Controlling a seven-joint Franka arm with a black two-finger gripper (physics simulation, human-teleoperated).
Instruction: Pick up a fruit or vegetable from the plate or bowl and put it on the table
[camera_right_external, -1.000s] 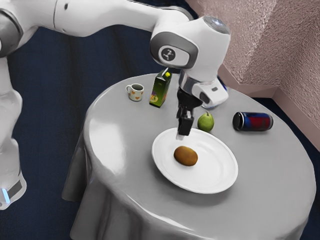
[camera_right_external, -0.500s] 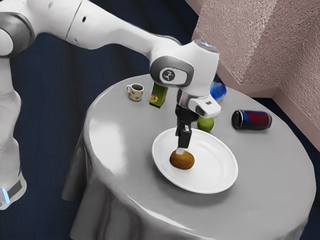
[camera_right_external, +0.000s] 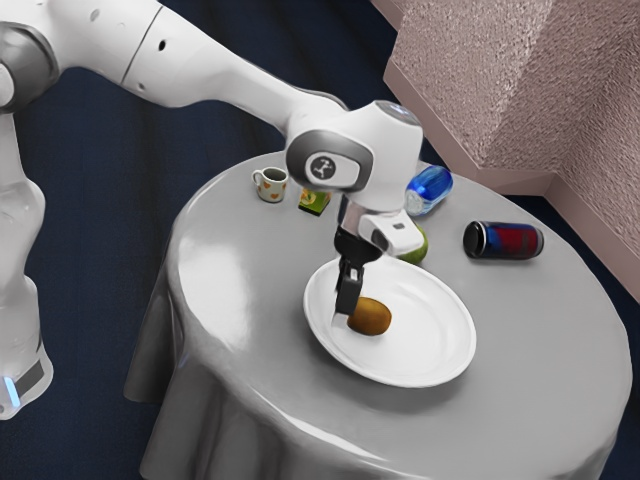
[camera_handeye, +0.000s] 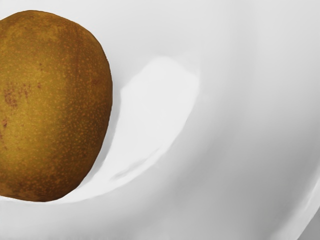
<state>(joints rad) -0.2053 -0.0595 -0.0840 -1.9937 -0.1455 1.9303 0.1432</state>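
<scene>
Kiwi (camera_right_external: 371, 317) on plate (camera_right_external: 430, 340), long axis across exterior view

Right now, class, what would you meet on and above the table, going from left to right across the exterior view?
Patterned mug, green box, brown fruit, blue container, red-and-blue can.

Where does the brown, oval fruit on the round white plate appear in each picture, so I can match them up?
Exterior view: the brown, oval fruit lies on the round white plate, slightly toward the exterior view's left of its centre.
Wrist view: the fruit looms large, partly cut off, beside a bright glossy patch.
Shared landmark: the plate, beneath the fruit in both.
</scene>
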